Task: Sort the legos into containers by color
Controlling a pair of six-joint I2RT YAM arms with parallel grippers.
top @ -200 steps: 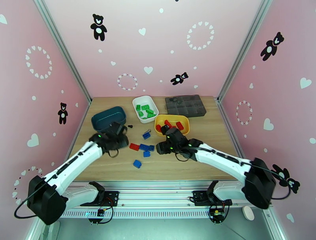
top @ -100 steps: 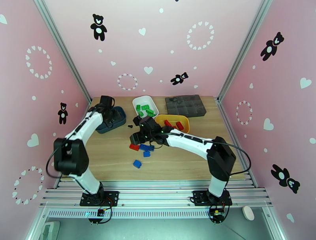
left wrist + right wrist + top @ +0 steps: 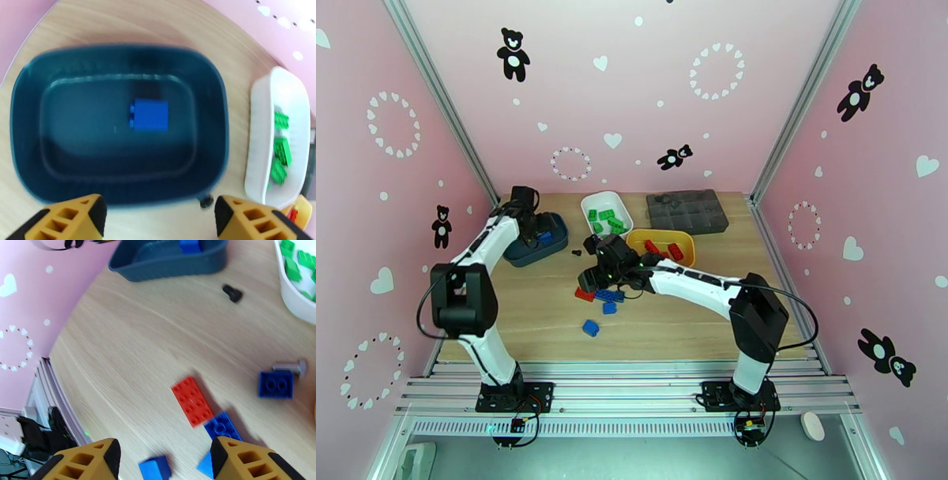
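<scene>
My left gripper [image 3: 535,227] hangs open over the dark teal tray [image 3: 523,251]. In the left wrist view a blue lego [image 3: 150,114] lies loose on the floor of that tray [image 3: 118,59], clear of my yellow fingers [image 3: 71,217]. My right gripper [image 3: 592,278] stands open above the table's middle, with a red lego [image 3: 192,401] and blue legos [image 3: 222,426] just ahead of its fingers [image 3: 252,461]. Green legos [image 3: 607,219] fill the white tray [image 3: 592,201]. Red legos [image 3: 663,249] lie in the yellow tray [image 3: 686,237].
A dark grey organizer box [image 3: 687,211] stands at the back right. A black screw [image 3: 232,293] lies between the teal and white trays, and a silver screw [image 3: 290,367] touches a dark blue lego [image 3: 275,384]. Two more blue legos [image 3: 590,327] sit nearer the front edge.
My left arm swung from the table's middle to the teal tray and opened; the blue lego now lies in the tray. My right arm moved left from the yellow tray to the loose legos.
</scene>
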